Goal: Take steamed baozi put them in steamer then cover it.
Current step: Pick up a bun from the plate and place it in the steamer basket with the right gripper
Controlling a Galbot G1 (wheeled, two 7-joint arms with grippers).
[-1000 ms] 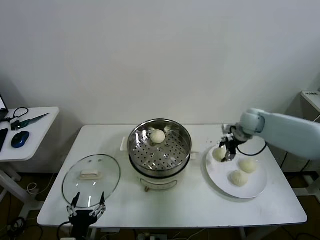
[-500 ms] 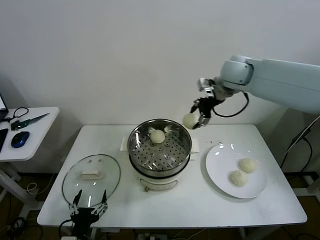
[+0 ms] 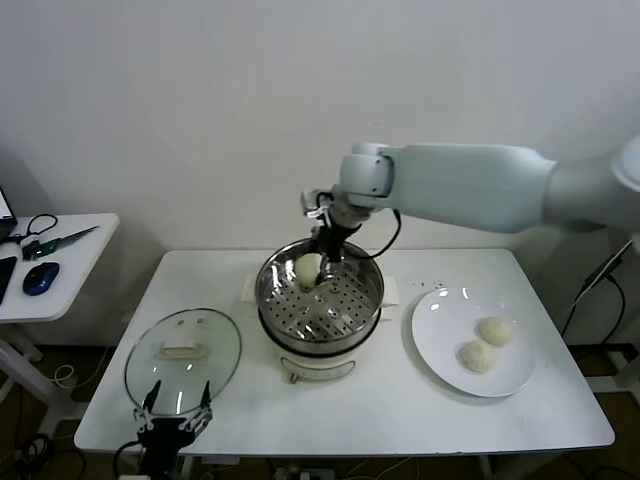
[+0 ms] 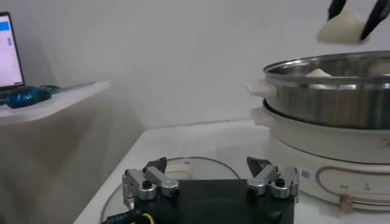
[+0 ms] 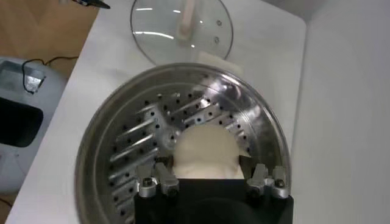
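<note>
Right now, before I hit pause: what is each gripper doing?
Left gripper: open, empty, beside the glass lid.
Right gripper: shut on a round white baozi over the steel steamer.

No lettering can be read anywhere; a small mark on the steamer base front is too faint to make out.

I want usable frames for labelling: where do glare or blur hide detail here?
Head view: streaks of glare on the round glass lid, otherwise sharp. Left wrist view: the laptop screen is blown out. Right wrist view: the round cream bun in the right pincer looks featureless, and reflections streak the shiny steel steamer.
</note>
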